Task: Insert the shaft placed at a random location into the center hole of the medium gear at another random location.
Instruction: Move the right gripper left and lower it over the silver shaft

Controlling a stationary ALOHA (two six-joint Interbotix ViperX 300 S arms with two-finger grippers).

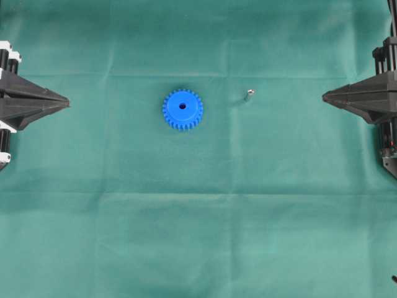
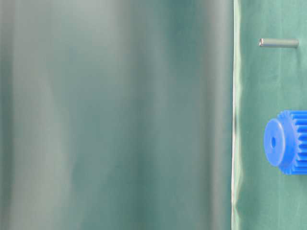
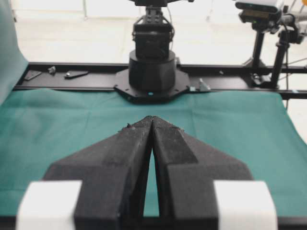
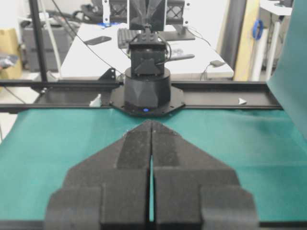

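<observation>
The blue medium gear (image 1: 182,108) lies flat on the green cloth left of the middle, its dark center hole (image 1: 182,106) facing up. The tiny silver shaft (image 1: 248,95) stands upright on the cloth to the gear's right, apart from it. In the table-level view the gear (image 2: 287,142) and the shaft (image 2: 278,42) show at the right edge. My left gripper (image 1: 67,100) is shut and empty at the far left edge. My right gripper (image 1: 324,96) is shut and empty at the far right edge. Both wrist views show shut jaws (image 3: 152,118) (image 4: 151,122) and neither object.
The green cloth (image 1: 198,236) covers the whole table. The opposite arm's black base (image 3: 152,72) stands at the far cloth edge in the left wrist view, likewise in the right wrist view (image 4: 146,88). A blurred green fold fills most of the table-level view.
</observation>
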